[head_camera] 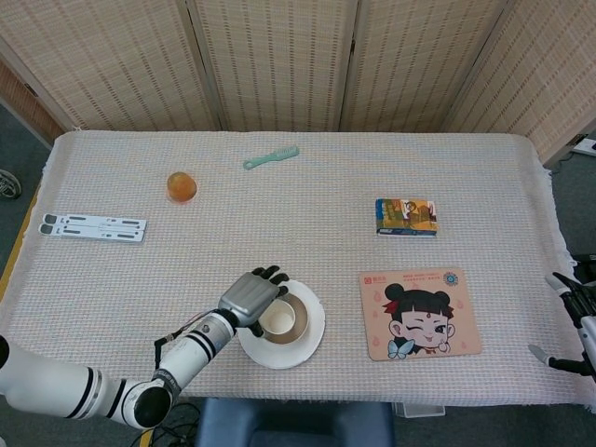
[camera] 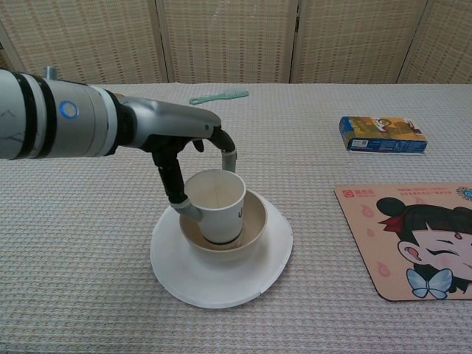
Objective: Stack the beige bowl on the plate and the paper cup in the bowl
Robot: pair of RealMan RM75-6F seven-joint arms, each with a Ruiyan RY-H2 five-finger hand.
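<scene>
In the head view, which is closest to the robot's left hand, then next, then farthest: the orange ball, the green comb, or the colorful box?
From the left hand:
1. Orange ball, back-left, nearest.
2. Green comb, straight back near the screen.
3. Colorful box, off to the right; close to the comb's distance, so this order is uncertain.

L arm reaches in from lower left, forearm angled up-right; left hand (head_camera: 251, 297) arched downward, fingers (camera: 175, 181) curled round the paper cup (camera: 217, 206), gripping it; right hand (head_camera: 577, 321) at far right edge, idle, fingers apart.
</scene>
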